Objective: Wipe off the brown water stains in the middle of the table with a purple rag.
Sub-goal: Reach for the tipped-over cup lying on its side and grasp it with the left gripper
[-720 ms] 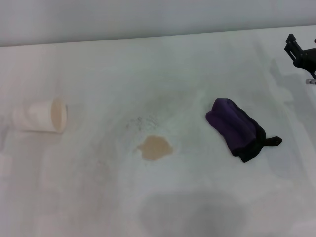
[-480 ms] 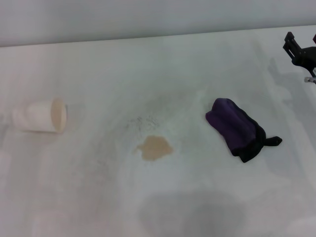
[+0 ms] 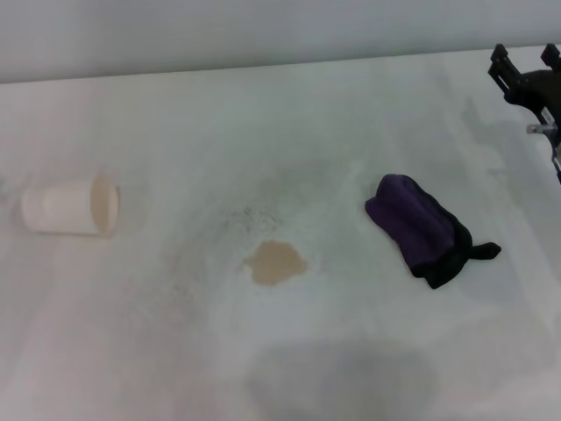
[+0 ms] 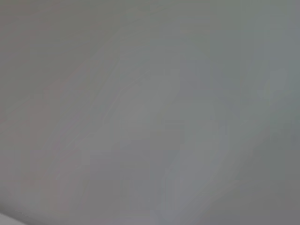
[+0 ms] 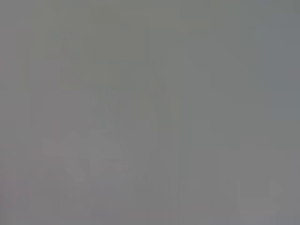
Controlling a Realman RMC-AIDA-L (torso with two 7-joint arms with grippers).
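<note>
Head view: rag (image 3: 423, 230) bunched on the table (image 3: 351, 351), right of centre, black tail pointing toward the right edge. Stain (image 3: 275, 262) pale tan, near the middle, well apart from the rag and to its left. White cup (image 3: 70, 206) on its side far left, mouth turned toward the stain, well clear of both. Right gripper (image 3: 526, 63) at the far right edge, above the table and beyond the rag, touching nothing; two dark prongs showing with a gap between them, so seemingly spread, empty in any case. Left gripper out of sight.

Left wrist view: only a blank grey-white surface, no fingers, no rag, no stain. Nothing to judge from.

Right wrist view: a flat grey field, nothing recognisable; no fingers shown.

Step in hand, as a judgement: the approach to the rag, not yet grasped, wiping not begun, stain untouched. Next move calls for bringing the right gripper down and inward over the rag's bulk, closing on the thick purple bunch rather than the thin tail, then dragging it leftward across the stain with enough downward press to keep cloth flat on the table.
</note>
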